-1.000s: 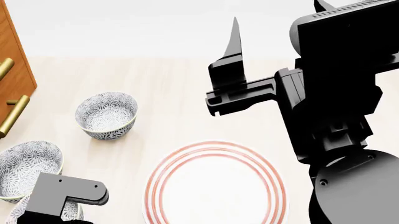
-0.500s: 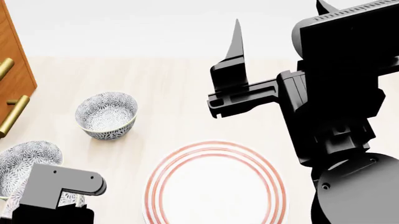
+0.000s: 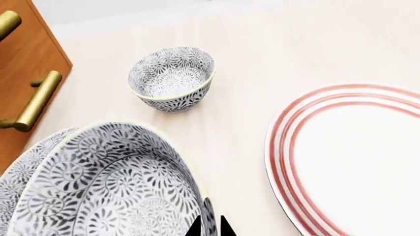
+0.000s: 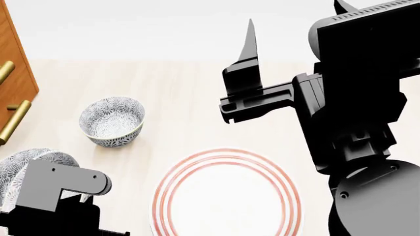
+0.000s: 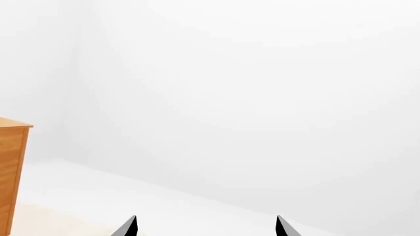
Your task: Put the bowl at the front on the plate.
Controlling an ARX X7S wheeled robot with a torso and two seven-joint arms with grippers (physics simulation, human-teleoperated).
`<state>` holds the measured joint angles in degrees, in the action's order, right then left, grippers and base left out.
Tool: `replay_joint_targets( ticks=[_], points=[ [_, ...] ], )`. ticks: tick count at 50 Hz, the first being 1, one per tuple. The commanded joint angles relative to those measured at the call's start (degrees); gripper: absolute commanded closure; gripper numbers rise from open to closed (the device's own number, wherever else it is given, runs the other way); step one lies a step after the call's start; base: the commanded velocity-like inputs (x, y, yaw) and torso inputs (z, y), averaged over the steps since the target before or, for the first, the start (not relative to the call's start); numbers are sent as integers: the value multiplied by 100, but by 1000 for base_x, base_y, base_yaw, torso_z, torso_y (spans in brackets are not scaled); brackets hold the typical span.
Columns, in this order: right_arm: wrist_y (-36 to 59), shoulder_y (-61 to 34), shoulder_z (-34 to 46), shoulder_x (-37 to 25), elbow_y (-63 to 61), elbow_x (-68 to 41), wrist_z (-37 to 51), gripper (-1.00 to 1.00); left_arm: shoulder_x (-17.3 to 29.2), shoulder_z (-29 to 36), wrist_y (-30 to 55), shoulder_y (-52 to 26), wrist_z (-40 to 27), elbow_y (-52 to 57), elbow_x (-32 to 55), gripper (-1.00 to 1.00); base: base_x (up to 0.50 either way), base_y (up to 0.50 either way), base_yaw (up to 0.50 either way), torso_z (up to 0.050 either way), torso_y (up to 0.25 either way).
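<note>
The bowl (image 3: 118,187), white with a dense blue-grey floral pattern, fills the near part of the left wrist view. My left gripper (image 3: 211,227) is shut on its wall, one fingertip inside the rim and one outside. In the head view my left arm (image 4: 62,189) covers most of the bowl (image 4: 49,158). The plate (image 3: 354,162), white with thin red rings, lies on the table beside the bowl and apart from it; its rim (image 4: 164,189) is at the view's lower middle. My right gripper (image 5: 206,227) is open and empty, held high above the table (image 4: 248,54).
A second identical bowl (image 3: 19,167) sits partly behind the held one. A third (image 4: 111,120) stands alone farther back (image 3: 172,78). A wooden cabinet (image 4: 13,83) with brass handles (image 3: 36,101) borders the left side. My right arm (image 4: 361,123) fills the right side.
My left arm has moved up and slightly left in the head view, and now covers the front bowl. The right arm has barely shifted.
</note>
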<state>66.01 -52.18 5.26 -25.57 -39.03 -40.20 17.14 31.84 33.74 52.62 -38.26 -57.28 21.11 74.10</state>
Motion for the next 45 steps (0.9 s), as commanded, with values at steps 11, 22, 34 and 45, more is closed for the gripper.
replay_joint_targets(
  ticks=[11, 22, 34, 45],
  points=[
    [-148, 57, 40, -42, 14, 15, 4, -100, 20, -44, -143, -282, 139, 386, -204, 100, 0, 0, 0, 0, 0],
    [-96, -4, 47, -53, -31, -34, 51, -100, 49, -132, -195, -609, 251, 536, -275, 100, 0, 0, 0, 0, 1],
    [-66, -78, 76, -73, -34, -71, 71, -100, 81, -72, -225, -741, 391, 648, -433, 100, 0, 0, 0, 0, 0],
    [-87, -147, 120, -75, -25, -78, 84, -100, 72, -61, -294, -929, 628, 666, -530, 100, 0, 0, 0, 0, 1]
  ],
)
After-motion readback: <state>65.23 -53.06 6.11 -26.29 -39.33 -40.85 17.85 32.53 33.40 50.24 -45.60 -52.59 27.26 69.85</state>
